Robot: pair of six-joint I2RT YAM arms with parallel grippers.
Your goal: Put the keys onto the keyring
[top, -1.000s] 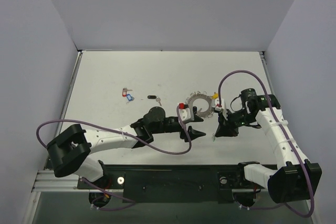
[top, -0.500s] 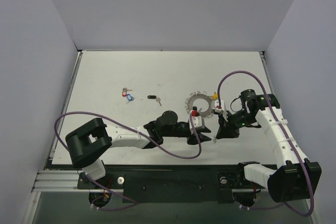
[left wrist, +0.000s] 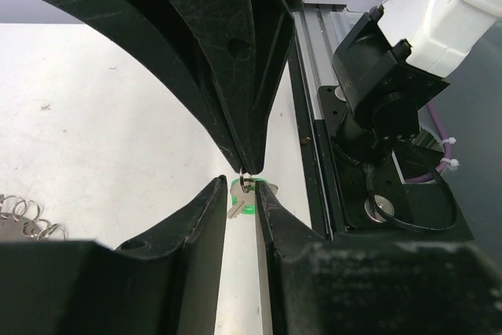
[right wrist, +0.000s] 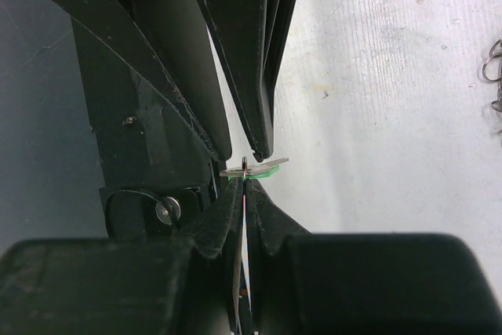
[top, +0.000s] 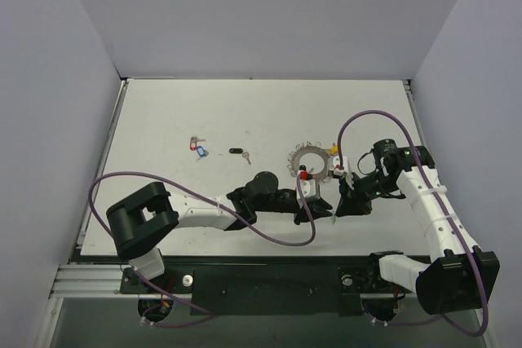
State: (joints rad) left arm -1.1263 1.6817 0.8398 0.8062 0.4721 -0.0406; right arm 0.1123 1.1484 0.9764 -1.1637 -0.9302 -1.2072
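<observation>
KEYS ON THE BENCH: A white table point(top: 163, 120) carries a silvery keyring point(top: 310, 160) fringed all round with small metal loops, a yellow tag point(top: 333, 151) at its right edge. Well to its left lie 2 keys point(top: 197, 147), 1 red-tagged and 1 blue-tagged, close together, with a black-headed key point(top: 237, 152) between that pair and the ring.

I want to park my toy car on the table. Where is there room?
The far strip of the table behind the keyring is bare, from side to side. So is the patch between the black key and the left arm. It is crowded where the left claw and right claw meet at the green key beside the keyring.
</observation>
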